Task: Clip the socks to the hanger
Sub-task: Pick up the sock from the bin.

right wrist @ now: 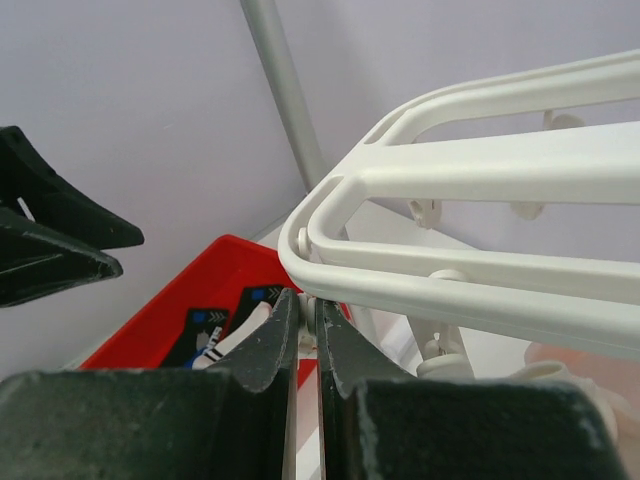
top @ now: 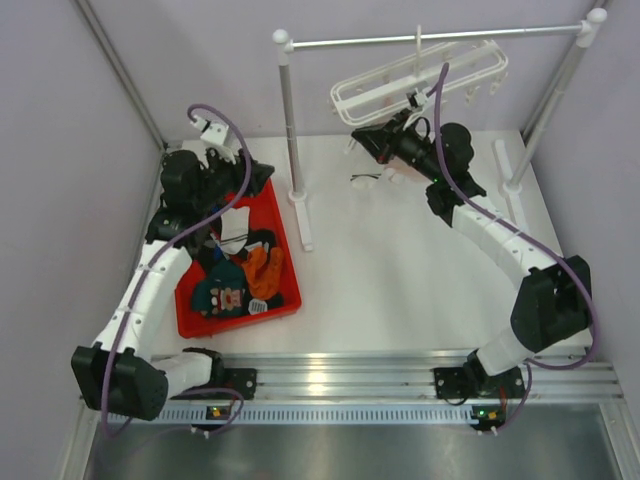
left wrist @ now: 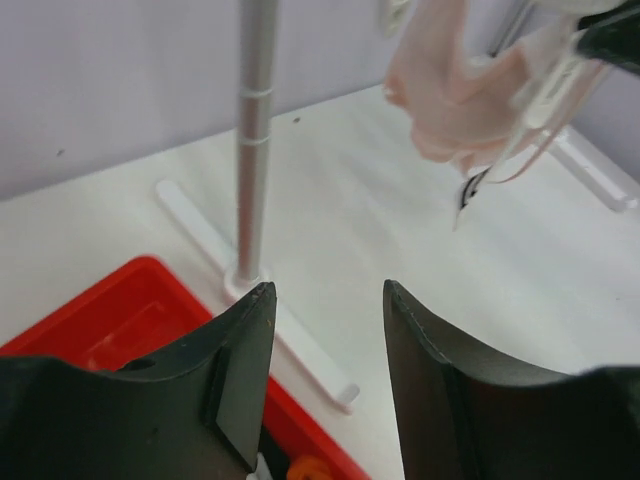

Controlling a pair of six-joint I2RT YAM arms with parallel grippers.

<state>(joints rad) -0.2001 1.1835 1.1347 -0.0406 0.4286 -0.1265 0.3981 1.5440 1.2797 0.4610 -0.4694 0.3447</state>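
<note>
The white worktop [top: 400,270] carried a red tray [top: 272,215] at the left of the overhead frame, with the socks [top: 235,275] heaped inside. Over its far end we saw the left claw [left wrist: 325,300] open and empty. At upper right the right claw [right wrist: 306,300] was closed just beneath a corner of the hanger [top: 420,78], which hung from the rail [top: 430,38].

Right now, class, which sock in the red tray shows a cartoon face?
The dark teal sock, at the near end of the tray; the orange sock beside it and the white sock behind show no face.
</note>
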